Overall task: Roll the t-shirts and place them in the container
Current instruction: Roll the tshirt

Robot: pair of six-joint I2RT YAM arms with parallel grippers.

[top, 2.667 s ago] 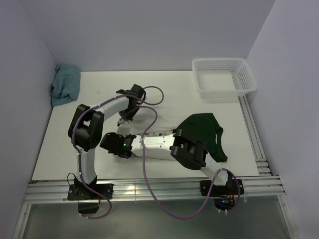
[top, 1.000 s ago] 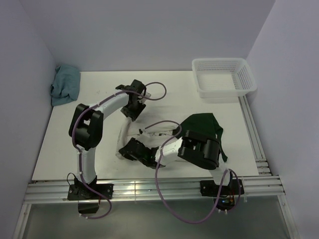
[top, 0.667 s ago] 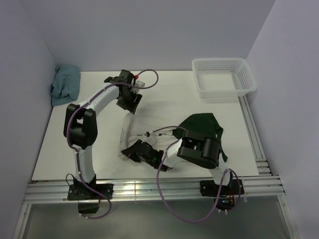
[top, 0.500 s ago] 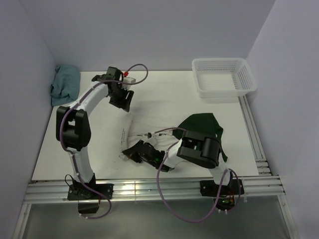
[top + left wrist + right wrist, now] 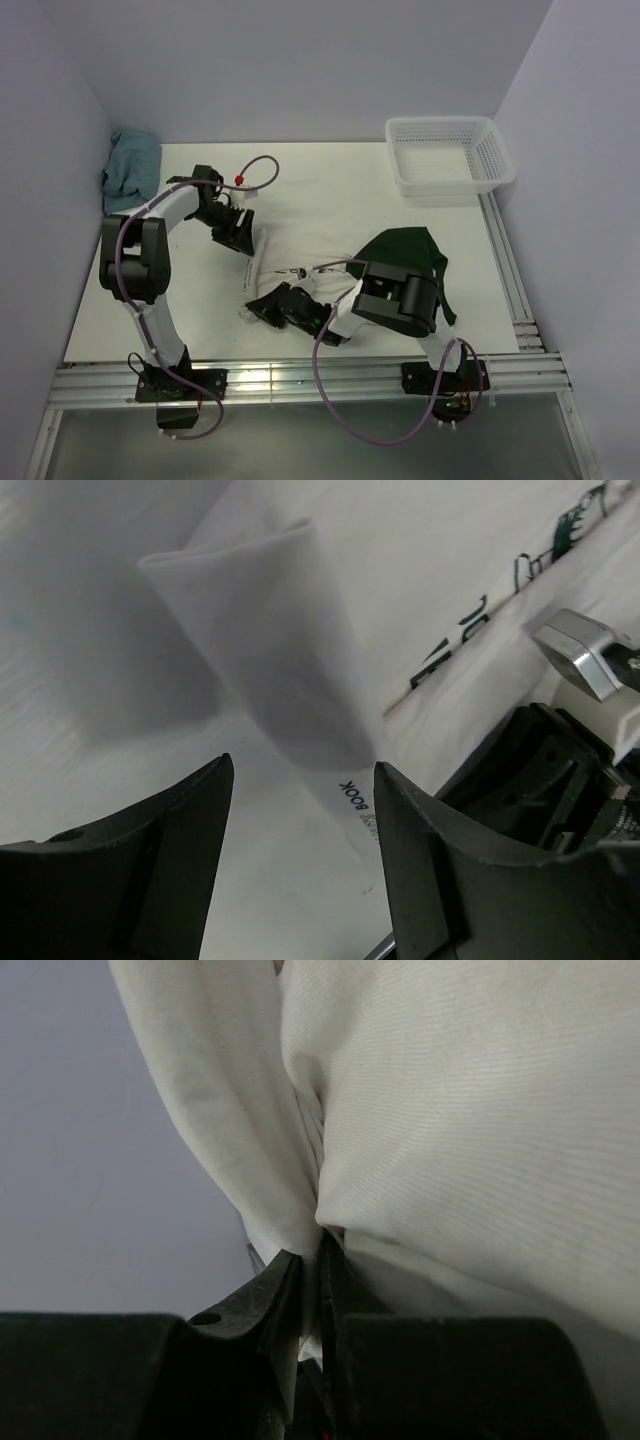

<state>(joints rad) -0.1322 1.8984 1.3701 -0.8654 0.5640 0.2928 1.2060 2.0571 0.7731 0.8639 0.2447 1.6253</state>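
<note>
Cream tee (image 5: 400,258): left gripper (image 5: 238,232) let go and swung left, fingers spread, right gripper (image 5: 262,308) pinching its lower end, roll running up-down mid-frame.

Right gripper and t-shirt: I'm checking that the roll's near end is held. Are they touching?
Touching. The right wrist view shows the right gripper with its fingers pinched shut on a fold of the cream t-shirt.

T-shirt (image 5: 408,250): 2
Teal cloth (image 5: 130,170): 1
Mesh basket (image 5: 440,122): 1
Robot arms: 2, namely left arm (image 5: 135,262) and right arm (image 5: 395,300)
</note>
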